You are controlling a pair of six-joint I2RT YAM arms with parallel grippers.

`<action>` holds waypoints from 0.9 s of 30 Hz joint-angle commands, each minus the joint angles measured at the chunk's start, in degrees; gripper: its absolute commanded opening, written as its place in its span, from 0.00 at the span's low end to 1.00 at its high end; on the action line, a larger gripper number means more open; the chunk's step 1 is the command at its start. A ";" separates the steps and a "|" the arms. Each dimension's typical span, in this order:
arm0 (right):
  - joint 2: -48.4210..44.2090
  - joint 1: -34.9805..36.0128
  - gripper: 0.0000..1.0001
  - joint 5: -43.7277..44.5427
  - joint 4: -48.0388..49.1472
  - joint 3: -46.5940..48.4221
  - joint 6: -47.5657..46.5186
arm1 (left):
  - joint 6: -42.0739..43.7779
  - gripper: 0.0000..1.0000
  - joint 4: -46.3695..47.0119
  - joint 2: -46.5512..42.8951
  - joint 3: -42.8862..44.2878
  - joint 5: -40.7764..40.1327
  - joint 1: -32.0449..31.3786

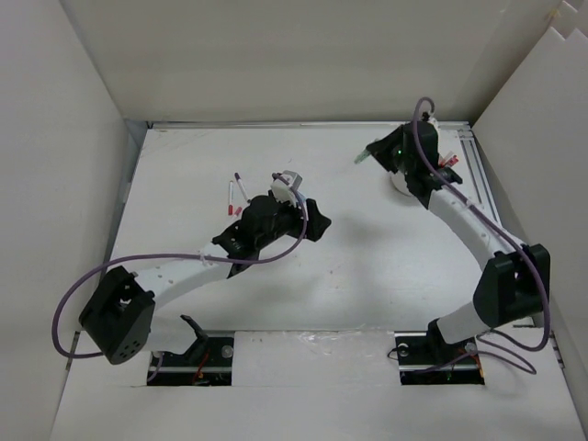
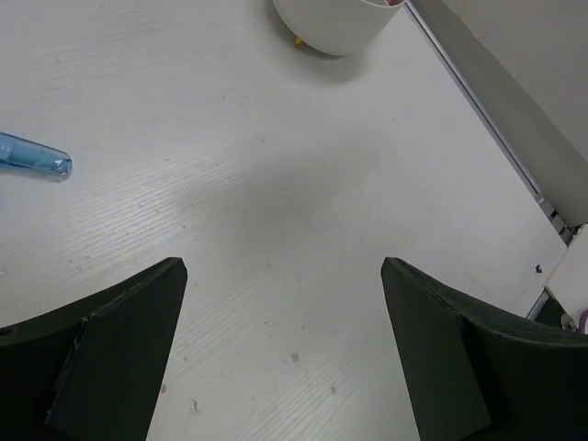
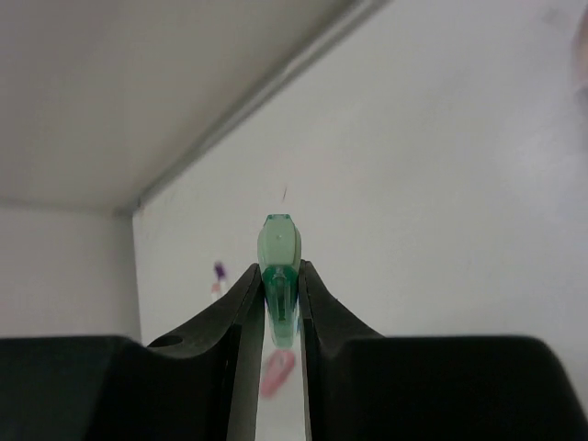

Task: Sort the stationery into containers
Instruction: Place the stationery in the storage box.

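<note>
Your right gripper (image 3: 278, 277), clamped on a green marker (image 3: 278, 246), hovers by the white cup (image 2: 335, 28) at the far right while your left gripper (image 2: 285, 268) stands apart over the surface (image 2: 276, 175); a blue pen (image 2: 32, 158) and thin pens (image 1: 232, 195) lie unsorted, so much sorting apparently remains.

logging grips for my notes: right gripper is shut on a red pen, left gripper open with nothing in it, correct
Not quite: the pen in the right gripper is translucent green, not red, as the right wrist view shows. The rest holds: that gripper is shut on it, and the left gripper stands open with nothing between its fingers.
</note>
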 commanded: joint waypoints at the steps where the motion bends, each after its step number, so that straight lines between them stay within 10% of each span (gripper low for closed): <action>1: 5.39 -3.14 0.07 18.85 -6.42 8.90 -0.49 | -1.81 0.84 1.09 -1.26 -0.84 1.16 1.79; 7: 18.04 -6.31 0.05 37.51 -17.41 25.07 -1.81 | -4.45 0.75 3.02 -5.56 -4.70 4.69 3.29; 16: 31.41 -6.84 0.04 49.38 -24.88 38.62 -4.71 | -4.63 0.19 1.61 -5.49 -4.27 4.25 3.82; 27: 35.81 -6.84 0.04 52.02 -25.60 42.49 -8.13 | -4.02 0.06 2.23 -5.66 -4.97 1.70 3.82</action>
